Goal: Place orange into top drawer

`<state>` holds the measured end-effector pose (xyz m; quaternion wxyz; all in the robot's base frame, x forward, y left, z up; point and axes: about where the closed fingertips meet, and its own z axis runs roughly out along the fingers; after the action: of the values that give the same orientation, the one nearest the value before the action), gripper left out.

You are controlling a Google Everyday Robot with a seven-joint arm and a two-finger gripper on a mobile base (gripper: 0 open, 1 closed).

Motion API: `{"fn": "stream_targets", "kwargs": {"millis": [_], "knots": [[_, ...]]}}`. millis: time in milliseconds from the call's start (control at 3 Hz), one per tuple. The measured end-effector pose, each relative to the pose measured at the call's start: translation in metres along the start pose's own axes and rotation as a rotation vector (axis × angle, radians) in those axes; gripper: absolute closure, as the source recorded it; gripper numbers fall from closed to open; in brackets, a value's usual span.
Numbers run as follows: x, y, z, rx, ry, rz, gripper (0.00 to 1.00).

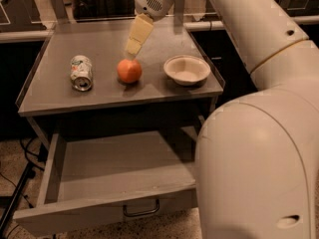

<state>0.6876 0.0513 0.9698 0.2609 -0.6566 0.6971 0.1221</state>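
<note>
A: From where does the single view look?
B: From high up beside the robot's bulky white arm, which fills the near right. It faces forward and down on the flat grey metal table and the pulled-out grey drawer.
A: And the gripper?
B: The cream gripper is at upper centre, just above the round orange fruit.

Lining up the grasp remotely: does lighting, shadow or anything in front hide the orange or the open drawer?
Camera view: dim, warm light, yet the round orange fruit shows plainly, with a small shadow beneath it. Camera view: the claw hangs close above the fruit. Camera view: the wide grey metal top drawer is darker at its back, and the robot's white arm covers its right end.
</note>
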Motion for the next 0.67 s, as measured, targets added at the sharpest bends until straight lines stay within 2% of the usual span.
{"fn": "stream_targets", "kwargs": {"millis": [667], "knots": [[-0.010,-0.002,0.052,-0.072,0.030,0.024,0.00]]}}
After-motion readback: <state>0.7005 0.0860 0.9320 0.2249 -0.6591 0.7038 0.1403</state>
